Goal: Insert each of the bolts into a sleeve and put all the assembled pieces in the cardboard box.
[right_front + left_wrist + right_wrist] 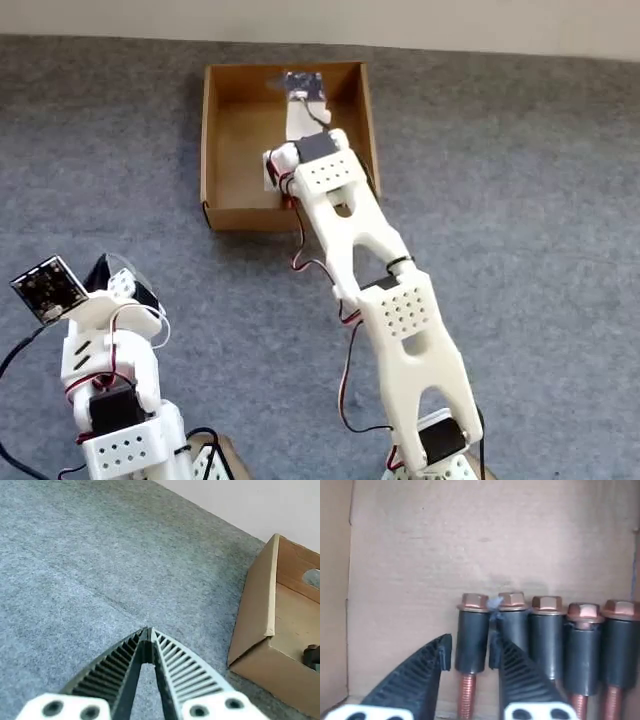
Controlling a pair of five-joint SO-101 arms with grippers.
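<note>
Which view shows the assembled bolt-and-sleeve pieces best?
The right wrist view: five assembled pieces are lined up side by side, heads, sleeves and threads plain. In the high view the right arm covers them inside the cardboard box. In the left wrist view a dark bit may be one.

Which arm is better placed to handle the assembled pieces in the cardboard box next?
Right. The right gripper sits open inside the cardboard box, straddling one assembled piece. The left gripper is shut over the carpet, outside the box.

Five copper bolts (472, 601) in black sleeves (471, 640), side by side on the floor of the cardboard box (240, 150)
</note>
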